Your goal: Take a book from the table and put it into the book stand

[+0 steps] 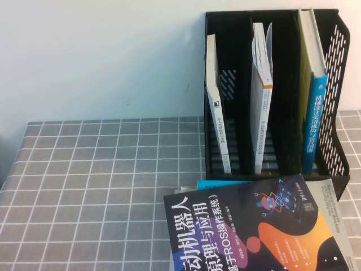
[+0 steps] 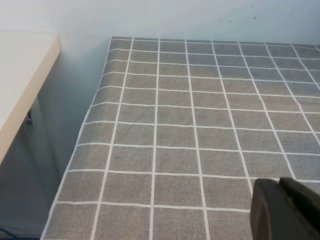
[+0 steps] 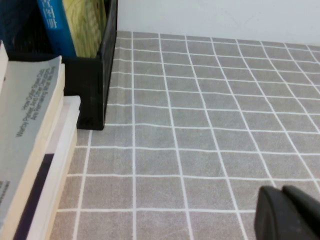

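The book [image 1: 248,231], dark navy with big white Chinese title and an orange-purple swirl, lies flat on top of a stack at the near edge of the table [image 1: 101,186]. The black book stand [image 1: 282,84] stands upright behind it at the back right, with books in all three compartments. Neither gripper shows in the high view. My left gripper [image 2: 279,184] is shut and empty, low over bare grid cloth near the table's left edge. My right gripper [image 3: 282,191] is shut and empty over the cloth, to the right of the stack and the stand's corner [image 3: 97,85].
A cyan-and-grey book [image 1: 333,214] lies under the dark one; its grey cover shows in the right wrist view [image 3: 30,105] above another book [image 3: 55,165]. The stand holds white-spined books [image 1: 217,118] [image 1: 260,101] and a blue one [image 1: 316,113]. A pale desk [image 2: 20,80] stands beyond the table's left edge.
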`<state>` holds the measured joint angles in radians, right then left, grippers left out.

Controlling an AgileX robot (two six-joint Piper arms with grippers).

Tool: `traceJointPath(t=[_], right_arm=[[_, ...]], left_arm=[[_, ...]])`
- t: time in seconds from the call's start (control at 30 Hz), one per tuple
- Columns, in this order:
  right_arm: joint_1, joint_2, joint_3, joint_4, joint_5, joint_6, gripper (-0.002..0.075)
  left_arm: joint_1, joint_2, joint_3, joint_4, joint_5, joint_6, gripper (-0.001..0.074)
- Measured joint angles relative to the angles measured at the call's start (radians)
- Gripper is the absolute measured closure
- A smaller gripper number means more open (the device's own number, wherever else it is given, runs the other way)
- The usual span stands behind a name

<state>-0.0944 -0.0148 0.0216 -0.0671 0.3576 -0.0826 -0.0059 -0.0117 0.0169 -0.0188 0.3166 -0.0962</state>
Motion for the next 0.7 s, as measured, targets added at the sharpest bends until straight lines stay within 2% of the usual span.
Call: traceJointPath(t=[0.53,0.7], right_arm=[[0.000,0.000,0.000,0.000,0.000,0.019,0.0729],[0.000,0.000,0.008,0.004,-0.098,0.021,0.0729]], left_arm=[[0.000,0.000,0.000,0.000,0.000,0.000,0.0739],[0.000,0.000,0.000,0.000,-0.020,0.000,0.0739]])
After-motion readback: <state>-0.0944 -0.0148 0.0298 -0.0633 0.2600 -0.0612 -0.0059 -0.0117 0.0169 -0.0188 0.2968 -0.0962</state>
